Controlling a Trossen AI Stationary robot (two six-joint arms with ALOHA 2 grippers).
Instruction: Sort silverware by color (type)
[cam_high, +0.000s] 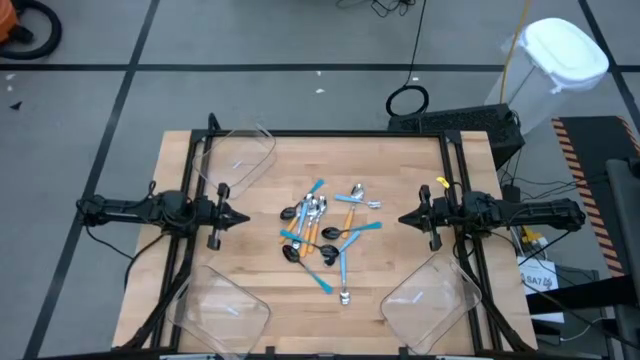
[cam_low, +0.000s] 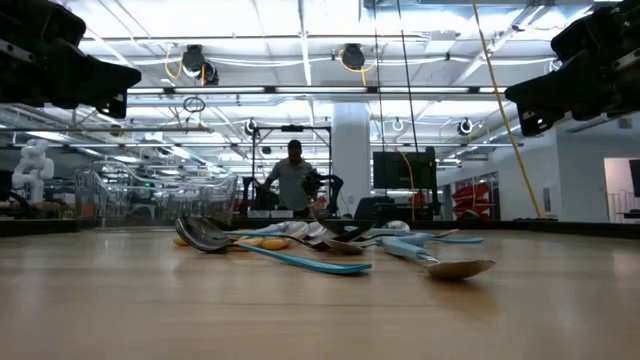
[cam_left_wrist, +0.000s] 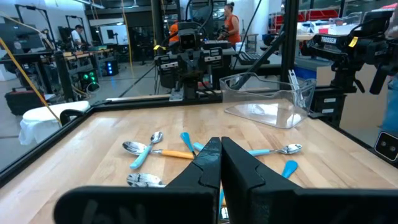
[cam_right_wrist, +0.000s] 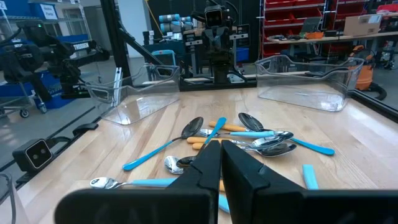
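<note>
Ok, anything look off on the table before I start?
Nothing damaged. The spoons lie in one mixed, overlapping heap mid-table, blue and orange handles jumbled. All three clear bins hold nothing.

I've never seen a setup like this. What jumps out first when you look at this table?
The eye goes first to the jumbled heap of spoons with blue and orange handles in the middle of the wooden table. On either side, the left gripper and the right gripper point at the heap, both shut and empty. Clear bins sit at three of the table's corners.
</note>
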